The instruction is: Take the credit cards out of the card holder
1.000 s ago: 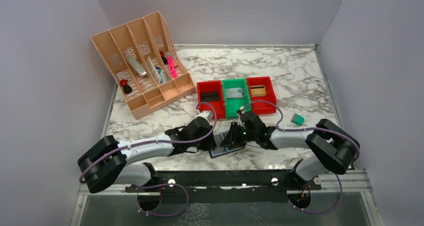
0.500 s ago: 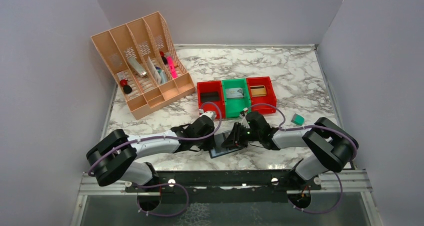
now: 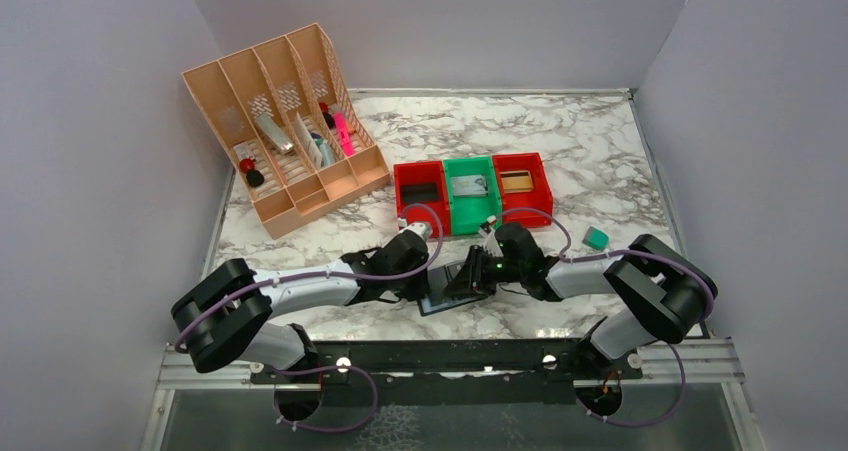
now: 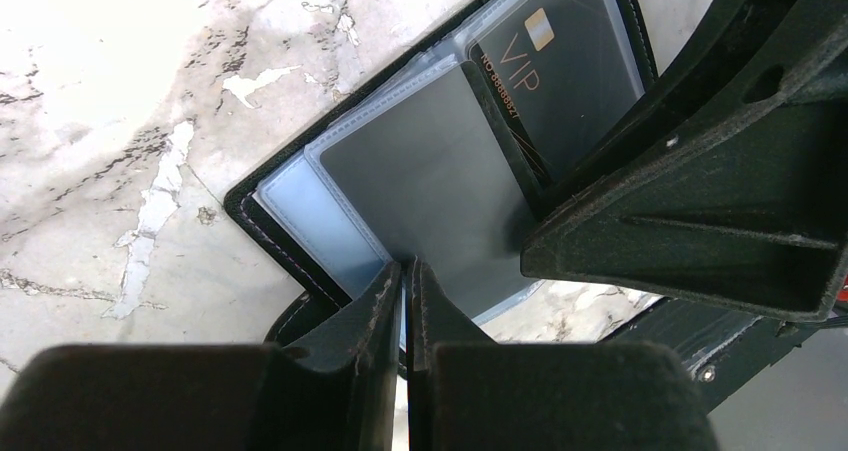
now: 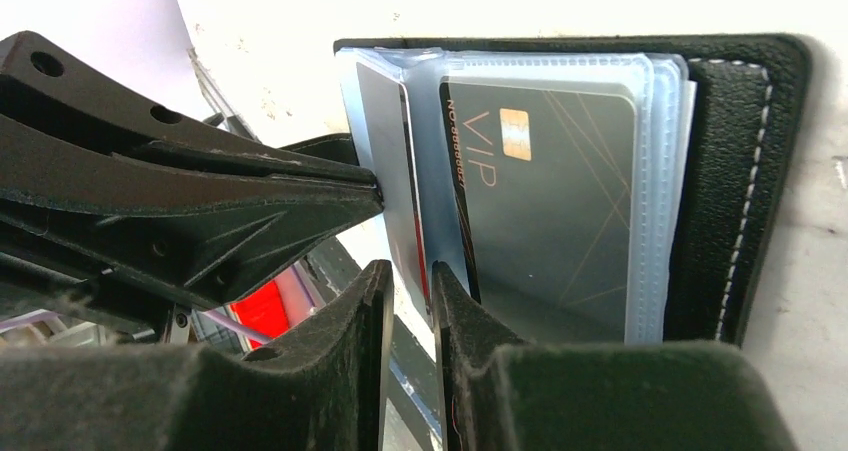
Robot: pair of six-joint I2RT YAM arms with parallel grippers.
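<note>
"Black card holder (image 5: pixel 730 171), lying open on the marble table (image 3: pixel 560 161) near the front edge, between the 2 arms," says the operator. "2 credit cards show in its clear sleeves (image 4: pixel 300 211): the VIP card (image 5: pixel 550 201) and a grey card (image 4: pixel 430 181)."

"And the grippers?" asks the trainee.

"The left gripper (image 4: pixel 405 301) has its fingers pressed almost together on the near edge of a sleeve leaf, pinning the card holder. The right gripper (image 5: pixel 410 321) is part open around the leaf carrying the grey card. Whether it will grip the card by itself or plastic with it cannot be told."

"So the risk is the sleeve?"

"Likely. If the right fingers clamp plastic and card together, a pull would drag the whole holder, or tear the leaf, instead of sliding the card out. The left pinch sits on a thin edge, so it may slip, and the holder would lift off the table."

"Anything else?"

"The 2 grippers sit just beside each other, so a crooked pull could make them collide. A slick card could also slip free and drop."
</note>
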